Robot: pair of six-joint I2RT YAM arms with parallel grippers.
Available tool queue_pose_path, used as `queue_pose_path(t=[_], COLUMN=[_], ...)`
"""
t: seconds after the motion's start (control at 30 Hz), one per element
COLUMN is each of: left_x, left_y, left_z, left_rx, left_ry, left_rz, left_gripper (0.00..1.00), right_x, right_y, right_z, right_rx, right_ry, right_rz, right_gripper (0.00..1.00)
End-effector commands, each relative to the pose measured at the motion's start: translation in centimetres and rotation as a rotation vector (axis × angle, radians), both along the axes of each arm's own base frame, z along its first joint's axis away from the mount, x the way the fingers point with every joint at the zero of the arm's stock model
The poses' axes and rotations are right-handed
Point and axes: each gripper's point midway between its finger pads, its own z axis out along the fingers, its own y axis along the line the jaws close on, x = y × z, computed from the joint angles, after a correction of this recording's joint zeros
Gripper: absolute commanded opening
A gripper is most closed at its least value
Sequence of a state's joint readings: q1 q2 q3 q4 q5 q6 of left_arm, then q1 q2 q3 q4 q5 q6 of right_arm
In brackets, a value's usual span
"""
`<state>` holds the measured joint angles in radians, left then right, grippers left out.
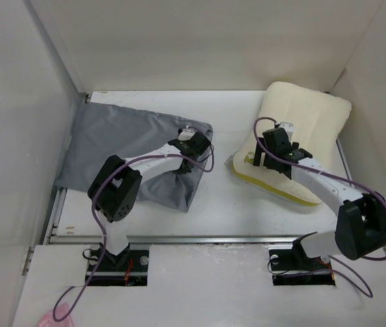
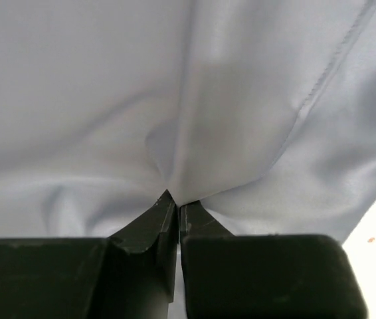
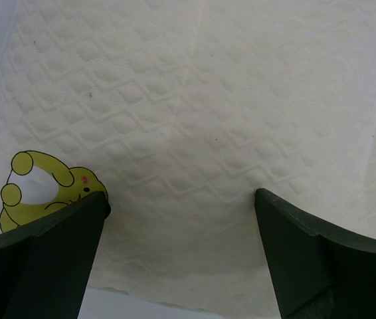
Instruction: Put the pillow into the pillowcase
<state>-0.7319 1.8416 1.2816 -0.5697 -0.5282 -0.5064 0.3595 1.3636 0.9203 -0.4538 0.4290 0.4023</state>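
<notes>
**Left gripper (image 2: 177,203) pinching pillowcase (image 1: 128,146), right gripper (image 3: 181,199) open over pillow (image 1: 305,119)**

The left jaws are closed tight on a fold at the pillowcase's right edge, and the cloth spreads to the left wall (image 1: 16,136). The right gripper is spread wide, holding nothing, above the pillow's near end. The pillow sits in the far right corner, with bare table (image 1: 213,204) between it and the cloth.

1. The pillowcase (image 1: 118,146), at the table's far left corner, is soft grey cloth, smooth with a faint sheen, wrinkled, with a stitched seam.
2. The pillow (image 1: 302,122), at the far right corner, has a matt cream cover embossed with raised diamonds and a brighter yellow edge band.
3. The left gripper (image 2: 177,205) and right gripper (image 3: 181,199) look like matt black hard plastic.
4. The table (image 1: 213,201) is smooth, matt white.
</notes>
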Motion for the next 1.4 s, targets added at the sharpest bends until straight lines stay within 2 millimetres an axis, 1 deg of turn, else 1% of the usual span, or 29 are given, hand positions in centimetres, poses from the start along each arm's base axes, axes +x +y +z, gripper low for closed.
queue_pose_path(t=[0.0, 0.03, 0.1, 0.13, 0.17, 0.2, 0.23, 0.27, 0.33, 0.37, 0.43, 0.47, 0.5, 0.53, 0.6, 0.73, 0.87, 0.97, 1.0, 1.03, 1.07, 1.1, 1.13, 1.2, 1.23, 1.27, 1.3, 1.33, 1.37], left_x=[1.1, 0.7, 0.7, 0.4, 0.3, 0.2, 0.2, 0.1, 0.2, 0.2, 0.0, 0.0, 0.0, 0.0, -0.1, -0.4, 0.0, 0.4, 0.4, 0.3, 0.3, 0.0, -0.2, -0.6, -0.7, -1.1, -1.2, -1.3, -1.1], left_y=[-1.7, -2.2, -3.0, -3.5, -3.4, -3.5, -3.5, -3.6, -3.9, -3.9, -4.2, -4.2, -4.4, -4.3, -4.2, -3.4, -3.7, -4.3, -4.8, -5.2, -5.5, -5.4, -6.0, -6.5, -6.9, -7.4, -7.9, -8.1, -8.2], left_z=[5.6, 6.2, 8.2, 8.6, 9.3, 9.6, 10.0, 9.9, 10.9, 10.9, 11.1, 11.1, 11.1, 11.1, 10.3, 8.6, 7.1, 6.7, 6.5, 6.5, 6.5, 6.9, 6.9, 7.5, 7.9, 7.3, 7.8, 7.6, 7.2], left_rx=[-0.096, -0.104, -0.142, -0.16, -0.167, -0.179, -0.185, -0.191, -0.211, -0.212, -0.221, -0.221, -0.227, -0.221, -0.207, -0.155, -0.13, -0.131, -0.144, -0.157, -0.166, -0.174, -0.183, -0.218, -0.238, -0.241, -0.259, -0.262, -0.256], left_ry=[-0.135, -0.131, -0.176, -0.176, -0.189, -0.191, -0.198, -0.192, -0.203, -0.203, -0.189, -0.188, -0.183, -0.182, -0.166, -0.128, -0.107, -0.096, -0.084, -0.075, -0.071, -0.069, -0.072, -0.075, -0.078, -0.067, -0.071, -0.065, -0.065], left_rz=[-0.031, -0.071, -0.096, -0.111, -0.12, -0.124, -0.124, -0.128, -0.133, -0.133, -0.153, -0.154, -0.158, -0.165, -0.165, -0.121, -0.13, -0.134, -0.141, -0.163, -0.181, -0.199, -0.241, -0.282, -0.306, -0.342, -0.382, -0.403, -0.412], left_gripper=[0.0, 0.0, 0.0, 0.0, 0.0, 0.0, 0.0, 0.0, 0.0, 0.0, 0.0, 0.07, 0.15, 0.29, 0.38, 0.35, 0.31, 0.29, 0.32, 0.43, 0.43, 0.58, 0.64, 0.74, 0.83, 0.86, 0.87, 0.88, 0.96], right_x=[-0.1, -0.3, 0.0, 0.5, 0.5, 0.7, 0.8, 1.1, 1.2, 1.2, 0.8, 0.7, 0.4, 0.0, -0.1, -0.7, -0.9, -1.2, -1.4, -1.4, -1.6, -1.6, -1.7, -1.8, -1.9, -2.0, -2.0, -2.2, -2.2], right_y=[0.5, 0.7, 1.3, 1.5, 1.5, 1.8, 2.4, 2.9, 4.0, 4.8, 6.0, 6.3, 6.3, 6.3, 5.9, 4.4, 3.9, 3.7, 3.6, 3.6, 3.5, 3.5, 3.5, 3.5, 3.4, 3.2, 3.2, 3.1, 3.1], right_z=[-2.0, -3.0, -3.5, -3.9, -3.9, -3.9, -3.7, -1.9, 0.5, 3.1, 5.3, 6.2, 8.0, 8.1, 9.0, 8.4, 7.9, 7.6, 7.2, 7.5, 7.3, 7.3, 6.8, 7.2, 7.5, 7.2, 7.4, 7.3, 7.3], right_rx=[0.013, 0.013, 0.028, 0.026, 0.026, 0.038, 0.032, 0.043, 0.057, 0.091, 0.149, 0.169, 0.19, 0.198, 0.195, 0.145, 0.131, 0.128, 0.125, 0.128, 0.125, 0.125, 0.129, 0.132, 0.136, 0.128, 0.13, 0.128, 0.128], right_ry=[0.057, 0.087, 0.105, 0.111, 0.111, 0.106, 0.094, 0.038, -0.034, -0.111, -0.17, -0.207, -0.255, -0.26, -0.291, -0.262, -0.251, -0.24, -0.232, -0.24, -0.232, -0.232, -0.222, -0.232, -0.244, -0.237, -0.246, -0.238, -0.237], right_rz=[0.016, 0.023, 0.05, 0.05, 0.05, 0.057, 0.084, 0.11, 0.165, 0.202, 0.277, 0.289, 0.299, 0.307, 0.294, 0.233, 0.208, 0.208, 0.208, 0.208, 0.208, 0.208, 0.202, 0.202, 0.202, 0.195, 0.195, 0.195, 0.195], right_gripper=[0.95, 0.87, 0.81, 0.71, 0.21, 0.0, 0.0, 0.0, 0.0, 0.0, 0.0, 0.0, 0.0, 0.0, 0.0, 0.0, 0.0, 0.0, 0.0, 0.0, 0.0, 0.0, 0.0, 0.0, 0.0, 0.0, 0.0, 0.0, 0.0])
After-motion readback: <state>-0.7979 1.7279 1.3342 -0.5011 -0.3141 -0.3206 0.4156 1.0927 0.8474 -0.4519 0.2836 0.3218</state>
